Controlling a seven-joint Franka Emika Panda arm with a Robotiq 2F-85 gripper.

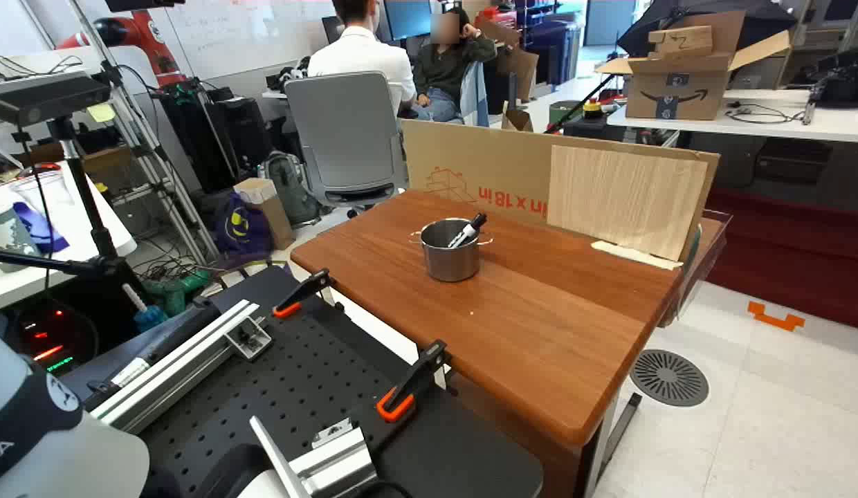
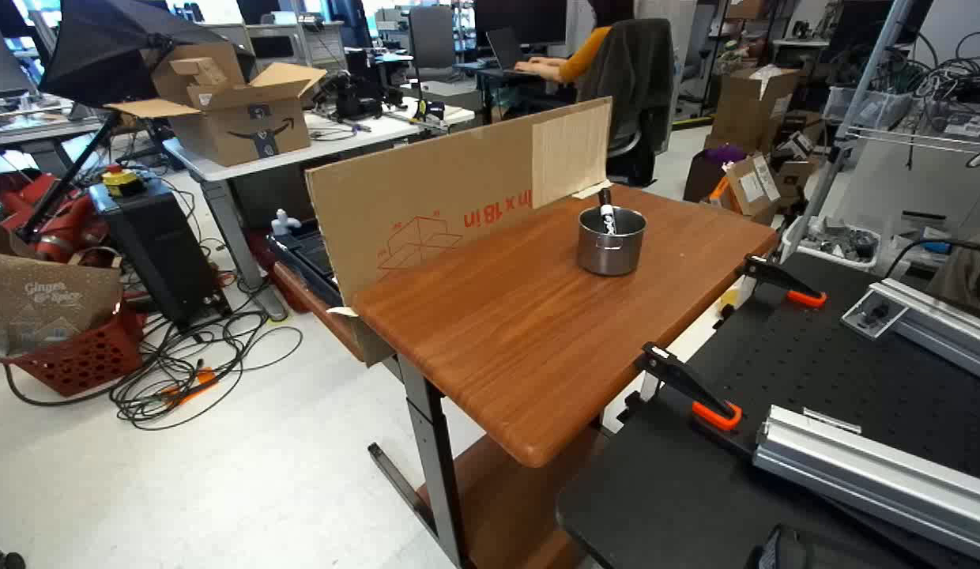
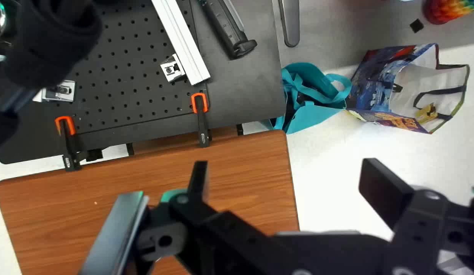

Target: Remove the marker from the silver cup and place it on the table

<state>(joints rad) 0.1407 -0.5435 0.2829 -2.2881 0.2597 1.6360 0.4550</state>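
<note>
One marker [image 1: 467, 232] leans in the cup [image 1: 452, 264] on the counter [image 1: 540, 318], black end [image 1: 478, 220] sticking out. Jaws wide apart, nothing between them. Judged light, stiff, perhaps slick; best hold: that black end.

A small box [image 1: 681, 43] is at the top of an open cardboard box [image 1: 642, 90]. A grey chair [image 1: 346, 131] stands near a backpack [image 1: 288, 183]. Beside a turquoise bag [image 3: 313, 117] there is a colourful bag [image 3: 374, 88].

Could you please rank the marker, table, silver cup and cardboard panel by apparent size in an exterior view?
In an exterior view, largest to smallest:
1. Table
2. Cardboard panel
3. Silver cup
4. Marker (visible part)
</note>
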